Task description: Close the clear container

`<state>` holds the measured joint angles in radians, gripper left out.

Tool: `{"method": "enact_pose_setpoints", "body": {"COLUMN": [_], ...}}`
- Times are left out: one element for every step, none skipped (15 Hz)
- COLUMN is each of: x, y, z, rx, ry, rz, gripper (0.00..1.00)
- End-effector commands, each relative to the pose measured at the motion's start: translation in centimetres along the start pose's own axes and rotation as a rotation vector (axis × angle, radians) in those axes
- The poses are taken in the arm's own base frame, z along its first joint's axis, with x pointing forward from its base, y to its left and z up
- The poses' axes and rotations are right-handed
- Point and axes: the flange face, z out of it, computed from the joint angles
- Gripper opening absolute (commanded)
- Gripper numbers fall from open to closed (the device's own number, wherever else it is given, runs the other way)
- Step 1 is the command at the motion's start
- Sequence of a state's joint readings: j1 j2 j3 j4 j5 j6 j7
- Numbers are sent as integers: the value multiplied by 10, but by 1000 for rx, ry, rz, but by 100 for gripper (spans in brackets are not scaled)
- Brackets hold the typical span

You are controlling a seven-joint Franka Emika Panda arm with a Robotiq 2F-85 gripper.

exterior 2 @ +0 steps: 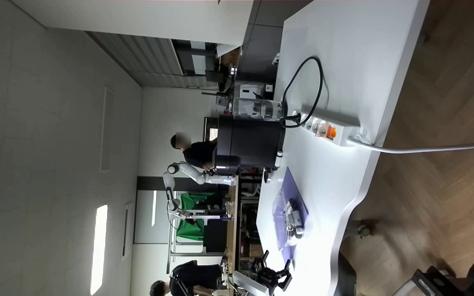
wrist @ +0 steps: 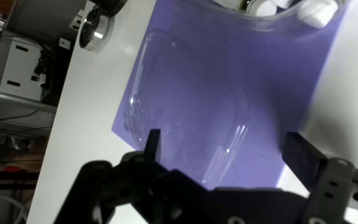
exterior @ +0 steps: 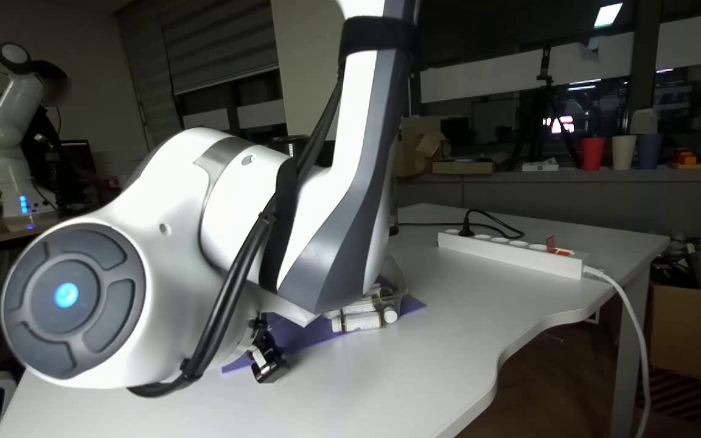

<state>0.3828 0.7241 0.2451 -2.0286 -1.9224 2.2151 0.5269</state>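
Plastic container (wrist: 266, 23) lies beyond the spread hand (wrist: 222, 141), lid (wrist: 188, 93) nearer.

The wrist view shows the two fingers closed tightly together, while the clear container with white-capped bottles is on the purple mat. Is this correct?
Not fully: the fingers are not closed. The wrist view shows them standing wide apart. The clear container with white-capped bottles is on the purple mat, as you say.

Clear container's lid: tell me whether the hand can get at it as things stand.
Probably yes: in the wrist view, the open hand faces the lid with nothing visible between them. Its height over the purple mat is unclear.
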Motion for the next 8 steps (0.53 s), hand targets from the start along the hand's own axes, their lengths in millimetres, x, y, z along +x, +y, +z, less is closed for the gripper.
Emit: {"method": "enact_pose_setpoints", "body": {"x": [5, 6, 7, 7, 8, 8, 8, 8], "y": [-4, -6, -8, -10, -11, -11, -10, -8], "z": [2, 3, 4, 6, 8, 9, 9, 10], "rx": [-101, -133, -163, -194, -222, -242, -266, -283], "ry": [48, 60, 70, 78, 83, 84, 85, 85], "rz": [38, 34, 28, 20, 11, 5, 2, -1], "gripper": [100, 100, 100, 100, 100, 100, 100, 100]}}
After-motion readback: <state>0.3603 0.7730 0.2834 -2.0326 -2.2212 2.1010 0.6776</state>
